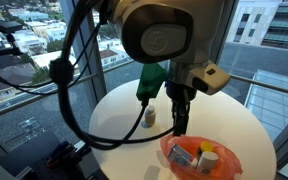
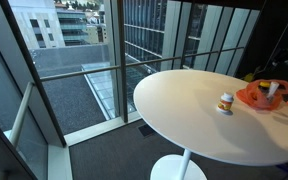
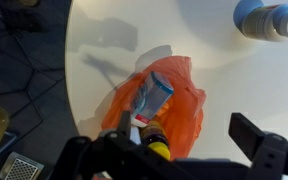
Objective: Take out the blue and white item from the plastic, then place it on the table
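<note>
Gripper (image 1: 178,128) above orange plastic (image 3: 184,118)

Orange plastic (image 3: 189,122), blue and white item (image 3: 160,92), white table (image 3: 114,28).

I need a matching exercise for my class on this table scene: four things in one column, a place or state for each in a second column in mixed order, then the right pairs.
Things
1. blue and white packet
2. orange bag
3. small bottle
4. tool

Descriptions
A. stands upright on the bare white table, apart from the bag
B. open, above the bag
C. lies inside the bag
D. crinkled, lying on the table

Pairs: 1-C, 2-D, 3-A, 4-B
</note>
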You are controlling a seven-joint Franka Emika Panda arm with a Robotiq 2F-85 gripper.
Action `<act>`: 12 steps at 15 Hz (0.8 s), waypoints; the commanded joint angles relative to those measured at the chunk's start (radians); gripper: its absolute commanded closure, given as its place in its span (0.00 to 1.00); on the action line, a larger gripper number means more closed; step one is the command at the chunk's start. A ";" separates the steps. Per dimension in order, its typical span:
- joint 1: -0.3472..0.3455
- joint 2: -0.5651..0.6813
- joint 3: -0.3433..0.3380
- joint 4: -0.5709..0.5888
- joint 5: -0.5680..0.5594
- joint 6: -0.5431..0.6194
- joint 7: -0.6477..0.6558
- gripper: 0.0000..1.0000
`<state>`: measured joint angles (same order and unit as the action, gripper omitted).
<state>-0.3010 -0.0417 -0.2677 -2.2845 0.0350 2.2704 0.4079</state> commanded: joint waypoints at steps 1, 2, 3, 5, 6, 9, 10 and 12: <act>-0.022 0.105 -0.036 0.073 0.027 0.012 0.036 0.00; -0.027 0.127 -0.045 0.082 0.030 0.012 0.040 0.00; -0.029 0.149 -0.054 0.093 0.032 0.007 0.048 0.00; -0.027 0.184 -0.068 0.103 0.030 0.008 0.071 0.00; -0.026 0.202 -0.074 0.104 0.027 0.015 0.088 0.00; -0.017 0.256 -0.081 0.112 0.029 0.020 0.136 0.00; -0.013 0.270 -0.080 0.112 0.033 0.025 0.148 0.00; -0.005 0.300 -0.076 0.120 0.043 0.034 0.166 0.00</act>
<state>-0.3236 0.2094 -0.3405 -2.1988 0.0491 2.2941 0.5355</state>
